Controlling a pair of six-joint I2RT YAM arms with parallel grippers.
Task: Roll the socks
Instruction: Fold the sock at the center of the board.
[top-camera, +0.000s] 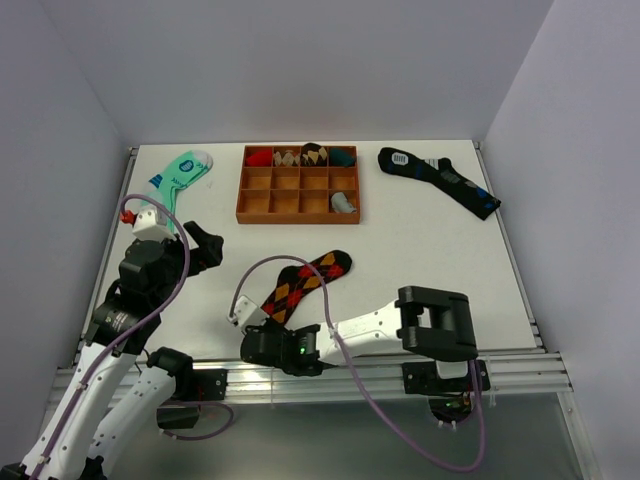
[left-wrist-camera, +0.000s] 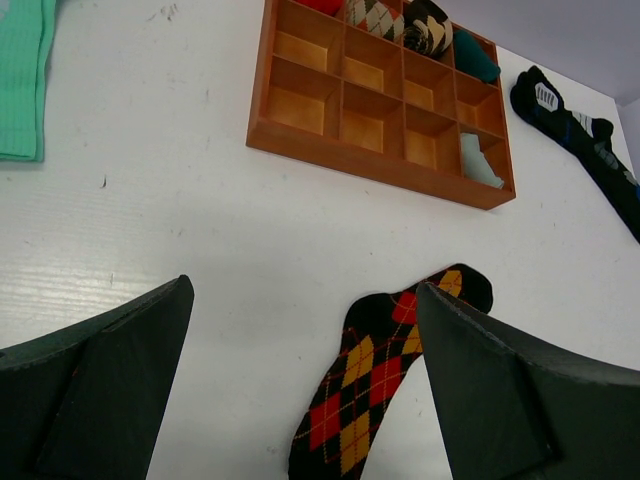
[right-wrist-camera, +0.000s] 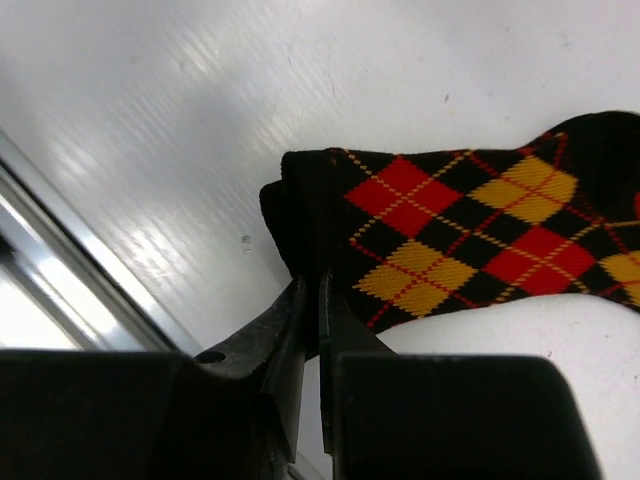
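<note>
top view: argyle sock (top-camera: 305, 285) lies flat on the table (top-camera: 420, 250), diagonal, toe up-right, cuff down-left toward the near edge. right gripper (top-camera: 265, 325) reaches in low from the right and sits at the cuff end. left gripper (top-camera: 208, 245) is well left of the sock, not touching it. wooden tray (top-camera: 300, 217) is farther back, with rolled socks (top-camera: 300, 155) in its back row. mint sock (top-camera: 180, 172) is back left and navy sock (top-camera: 440, 180) back right, both apart from the tray.

left wrist: fingers (left-wrist-camera: 100, 390) are spread wide, with bare table and part of the argyle sock showing between them. the argyle sock is ahead, over toward the right finger, untouched. the tray is beyond it, and the mint and navy socks are at the far corners.

right wrist: fingers (right-wrist-camera: 285, 330) are almost together with just a thin slit between, pinched on the corner of the sock's black cuff. the cuff edge looks slightly doubled up at the grip. the rest of the sock lies flat on the table, running off right. metal rail (right-wrist-camera: 60, 270) at the table edge is just to the left.
</note>
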